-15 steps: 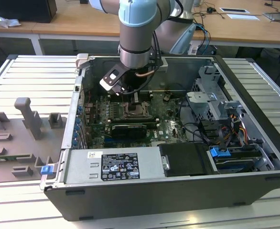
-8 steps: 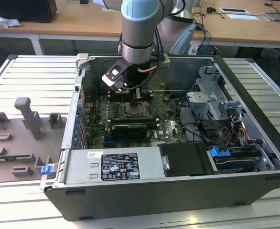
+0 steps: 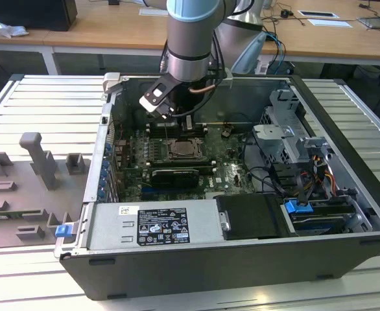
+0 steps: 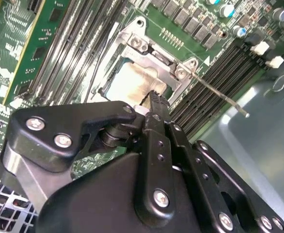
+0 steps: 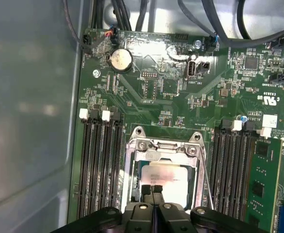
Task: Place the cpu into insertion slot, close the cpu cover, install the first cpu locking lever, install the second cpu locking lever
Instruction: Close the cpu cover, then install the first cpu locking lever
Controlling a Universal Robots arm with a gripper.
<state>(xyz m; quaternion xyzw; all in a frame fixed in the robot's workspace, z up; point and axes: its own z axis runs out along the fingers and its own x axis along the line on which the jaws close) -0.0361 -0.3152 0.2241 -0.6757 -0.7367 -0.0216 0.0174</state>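
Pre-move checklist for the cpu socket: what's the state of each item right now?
1. cpu seated flat in the insertion slot: ok.
2. cpu cover lowered over the cpu: ok, its frame lies around the chip in both wrist views.
3. Locking lever latched: not ok, its rod juts out free beside the socket in the second wrist view.
4. Opposite side of the cover latched: cannot tell.
5. Pincer shut and empty: ok, tips together at the cover's edge by the cpu.
6. Pincer tips touching the cover: cannot tell.
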